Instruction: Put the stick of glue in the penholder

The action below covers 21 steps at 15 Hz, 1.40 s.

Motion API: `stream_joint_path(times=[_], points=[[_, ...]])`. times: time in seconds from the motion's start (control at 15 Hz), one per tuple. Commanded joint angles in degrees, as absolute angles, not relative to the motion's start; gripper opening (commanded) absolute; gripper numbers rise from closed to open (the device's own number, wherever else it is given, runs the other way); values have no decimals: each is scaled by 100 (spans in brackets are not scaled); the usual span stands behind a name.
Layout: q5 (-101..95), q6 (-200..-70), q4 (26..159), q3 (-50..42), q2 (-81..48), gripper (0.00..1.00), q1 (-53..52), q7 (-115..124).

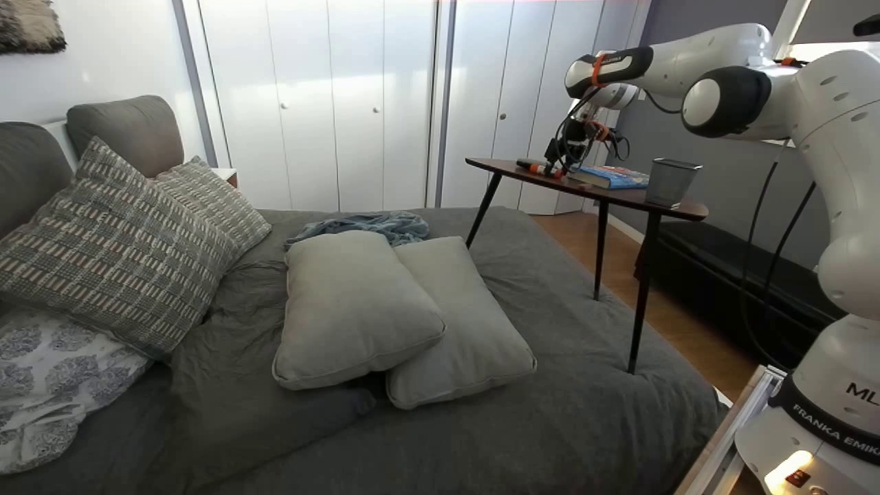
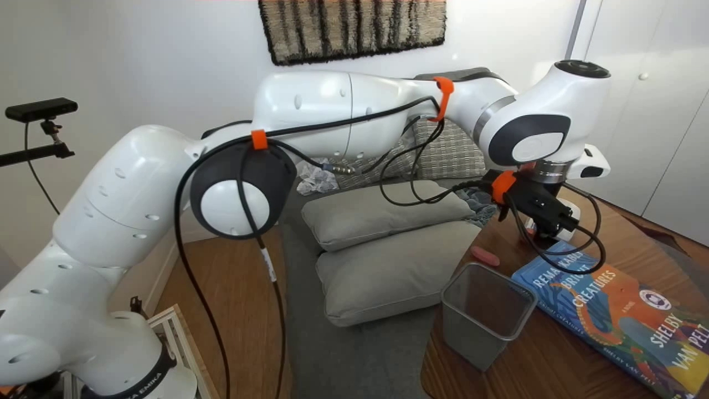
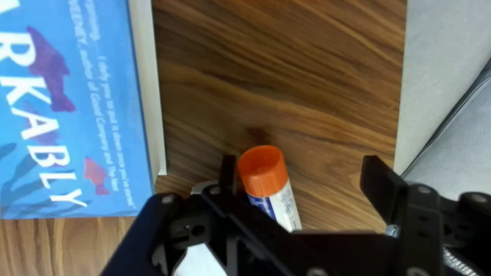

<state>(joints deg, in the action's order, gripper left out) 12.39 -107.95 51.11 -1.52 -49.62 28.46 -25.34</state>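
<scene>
Orange-capped, the glue stick (image 3: pixel 269 188) rests on the tabletop (image 3: pixel 314 96) between the widely parted fingers (image 3: pixel 378 184), closer to the one beside the novel (image 3: pixel 76 115), its long axis running roughly across their closing line

the glue stick (image 3: pixel 273 188) was orange-capped, its body blue and white; the gripper (image 3: pixel 299 168) was black, the penholder (image 2: pixel 476 332) grey; the book (image 2: pixel 620 310) was blue and orange, white-lettered; the table (image 3: pixel 307 76) was brown with darker grain; the wall hanging (image 2: pixel 354 27) wore black and beige stripes
</scene>
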Motion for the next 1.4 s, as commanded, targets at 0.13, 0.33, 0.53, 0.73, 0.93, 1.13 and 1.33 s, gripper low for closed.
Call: stream_joint_path(times=[0.13, 0.33, 0.53, 0.73, 0.93, 1.13, 1.33], points=[[1282, -10393, 4513, -97, -5284, 44, 2896, -2572], [1281, -10331, 4413, -101, -5345, 21, 2893, -2560], [1241, -10306, 4365, -120, -5304, 7, 2867, -2583], [1197, -10466, 4438, -121, -5036, 8, 2839, -2816], [1085, -10420, 4478, -180, -4715, 8, 2789, -3079], [923, -10322, 4699, -245, -4315, 8, 2693, -3233], [657, -10314, 5080, -331, -3829, 8, 2502, -3169]])
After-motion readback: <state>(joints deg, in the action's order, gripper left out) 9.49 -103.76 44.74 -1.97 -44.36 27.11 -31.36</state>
